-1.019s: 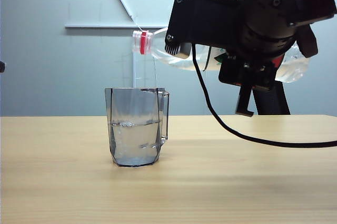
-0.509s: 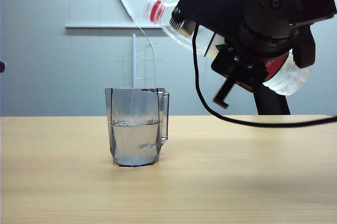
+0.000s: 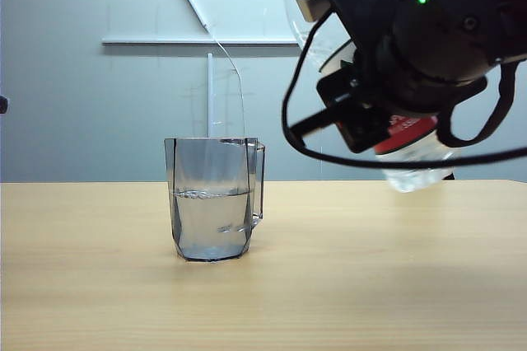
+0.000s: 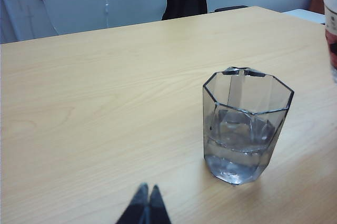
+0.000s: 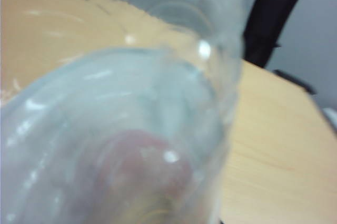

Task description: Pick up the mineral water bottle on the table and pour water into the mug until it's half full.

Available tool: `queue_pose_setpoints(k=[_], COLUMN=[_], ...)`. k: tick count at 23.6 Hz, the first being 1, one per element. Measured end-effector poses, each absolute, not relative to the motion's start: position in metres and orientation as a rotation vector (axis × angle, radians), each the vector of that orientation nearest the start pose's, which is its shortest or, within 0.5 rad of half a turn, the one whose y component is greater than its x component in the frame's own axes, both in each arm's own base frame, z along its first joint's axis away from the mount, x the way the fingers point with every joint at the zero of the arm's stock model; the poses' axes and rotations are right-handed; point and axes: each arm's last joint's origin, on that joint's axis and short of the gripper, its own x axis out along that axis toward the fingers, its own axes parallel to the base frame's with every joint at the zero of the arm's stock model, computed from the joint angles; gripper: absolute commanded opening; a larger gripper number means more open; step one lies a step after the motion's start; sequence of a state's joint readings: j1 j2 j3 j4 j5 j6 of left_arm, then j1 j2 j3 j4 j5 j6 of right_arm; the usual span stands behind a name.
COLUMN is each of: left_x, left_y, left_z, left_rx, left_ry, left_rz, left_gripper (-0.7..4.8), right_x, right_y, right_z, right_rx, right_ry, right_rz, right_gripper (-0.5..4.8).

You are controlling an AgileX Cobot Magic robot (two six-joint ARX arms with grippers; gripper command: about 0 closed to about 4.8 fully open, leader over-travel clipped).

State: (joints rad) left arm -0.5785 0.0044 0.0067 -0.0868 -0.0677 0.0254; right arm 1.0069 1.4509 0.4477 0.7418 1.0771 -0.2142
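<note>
From outside, my right tool grips the mineral water bottle neck-up beside the mug, halting flow. My left wrist camera shows its tool pinched together, empty, parked over the counter near the mug, roughly half full. My right wrist camera sees mostly blurred bottle.

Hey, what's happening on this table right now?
The right gripper holds the mineral water bottle in the air to the right of the mug, neck tilted upward, nothing pouring. The mug stands on the table with water roughly halfway up. The left gripper hangs shut nearby, holding nothing.
</note>
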Motion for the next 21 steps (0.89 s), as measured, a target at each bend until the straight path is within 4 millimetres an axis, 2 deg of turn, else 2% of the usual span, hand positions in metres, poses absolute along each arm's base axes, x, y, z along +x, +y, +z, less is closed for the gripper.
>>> queue_pose_setpoints(k=[8,14,21], left_x=[0.082,0.082,0.082], left_y=[-0.051,-0.051,-0.051], left_z=[0.157,0.157,0.157], left_rx=[0.052,0.052,0.052], left_ry=[0.074,0.074,0.074], left_rz=[-0.512,-0.512,-0.512], left_gripper=[-0.02,-0.02,-0.02], right_x=[0.162,0.177,0.177], right_y=[0.192,0.167,0.151], right_z=[0.166,0.154,0.146], right_rx=[-0.204,-0.006,0.054], right_ry=[0.163,0.201,0.186], right_rz=[0.073,0.166,0.208], right_gripper=[1.97,1.97,1.97])
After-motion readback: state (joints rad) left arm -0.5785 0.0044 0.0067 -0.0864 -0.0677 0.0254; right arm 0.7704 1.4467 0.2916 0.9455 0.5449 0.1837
